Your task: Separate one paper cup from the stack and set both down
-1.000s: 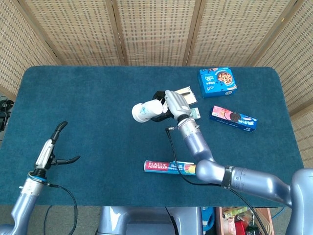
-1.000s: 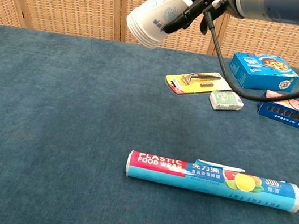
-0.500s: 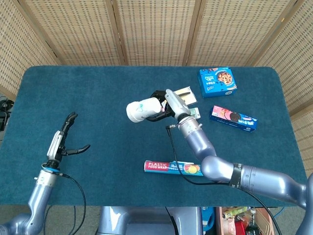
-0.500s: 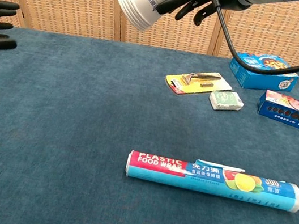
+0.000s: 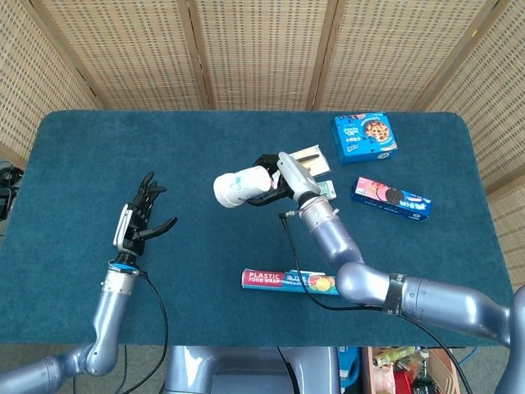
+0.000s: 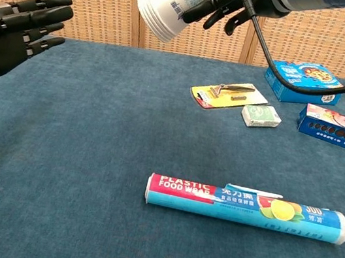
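Chest view shows our right hand (image 6: 230, 3) gripping the stack of paper cups (image 6: 170, 6) high above the blue table (image 6: 88, 155), tipped sideways so the open mouths point toward our left hand (image 6: 20, 31). We judge that tilt offers the innermost cup for pulling off. Our left hand holds nothing, fingers spread and extended toward the stack, well apart from it. How many cups are nested we cannot tell; the rims look like several. The cups are not yet separated. Near our edge lies a plastic wrap roll (image 6: 245, 207), clear of the handover.
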